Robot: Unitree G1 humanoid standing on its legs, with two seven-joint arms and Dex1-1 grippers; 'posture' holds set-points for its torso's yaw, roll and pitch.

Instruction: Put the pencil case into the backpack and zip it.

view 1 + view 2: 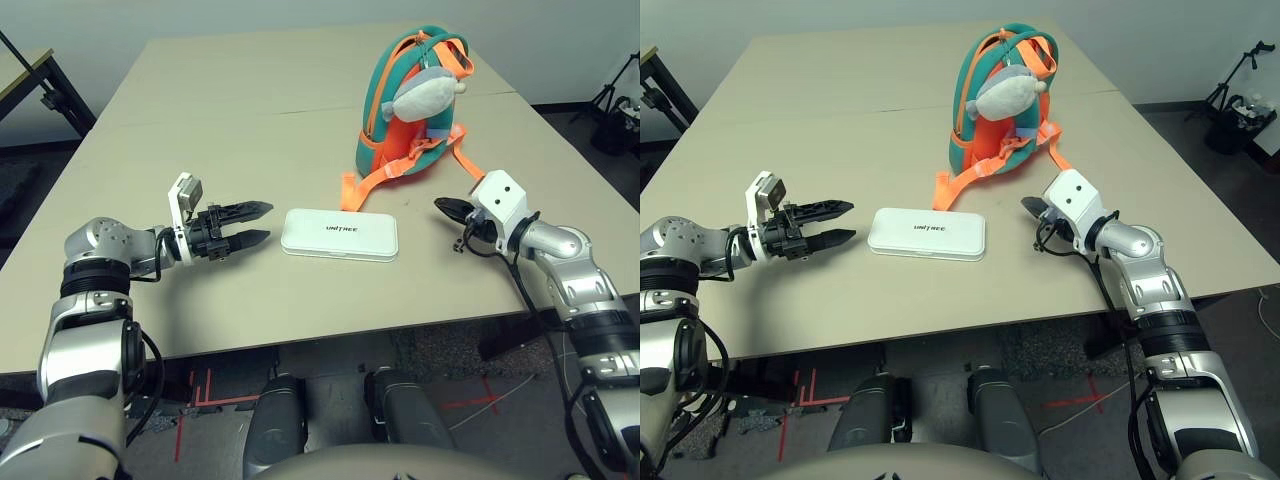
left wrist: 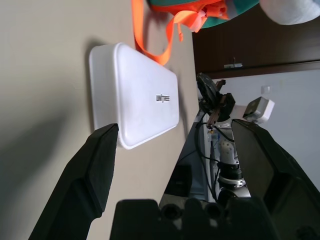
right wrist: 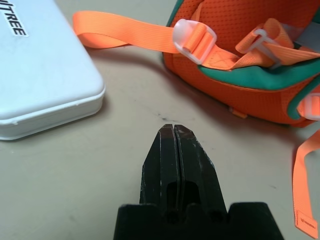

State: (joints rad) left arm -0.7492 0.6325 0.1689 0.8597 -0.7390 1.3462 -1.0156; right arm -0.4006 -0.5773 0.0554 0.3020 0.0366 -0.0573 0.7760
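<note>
Looking down from the head cameras, the pencil case lies flat at the middle of the table, lettering up, untouched by either arm. The backpack stands upright at about one o'clock from it, near but apart, with the plush fish hanging on its front and an orange strap trailing down almost to the case's far edge. The left gripper hovers at nine o'clock of the case, just beside its short end, fingers spread and released. The right gripper sits at three o'clock, a little farther off.

From the left wrist, the two black fingers frame the case's near end with a wide gap between them; nothing is held. The other arm shows beyond the case.

From the right wrist, the fingers are clenched together on nothing, pointing at bare table between the case's corner and the backpack's orange base.

The step in hand looks like the approach to pick up the case; nothing of the task is done yet. The next move probably calls for the left gripper to advance and close across the case's thin edge, which may slide on the smooth tabletop. Whether the backpack's zip is open cannot be told from here.
</note>
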